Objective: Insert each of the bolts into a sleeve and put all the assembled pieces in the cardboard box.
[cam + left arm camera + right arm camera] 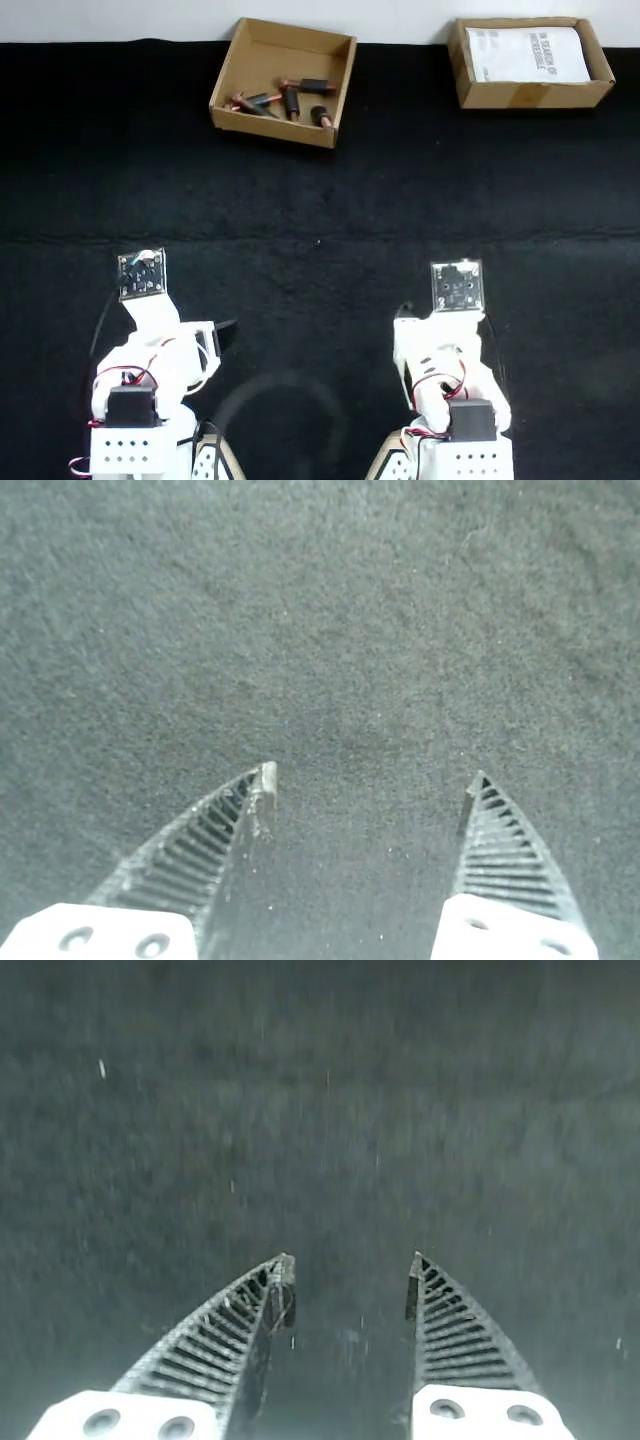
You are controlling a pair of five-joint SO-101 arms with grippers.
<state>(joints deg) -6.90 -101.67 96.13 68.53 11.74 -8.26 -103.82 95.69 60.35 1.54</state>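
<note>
High view is showing dark, copper-tipped bolt-and-sleeve pieces [285, 100] lying inside the open brown cardboard box [268, 125] at eleven o'clock on the fuzzy black cloth [320, 200]. Both white arms are sitting folded at six o'clock. The left gripper [374, 775] and right gripper [352, 1258] are holding their ribbed jaws spread.

A: Bare desk [320, 200] runs from the near edge right up the middle!
B: Far edge, though: cardboard box [270, 124] left of centre, walls up, top open; second box [530, 95] in the far right corner. Free lane between them.
A: Left end effector [374, 776] and right end effector [350, 1265] both over bare desk, jaws apart.
</note>
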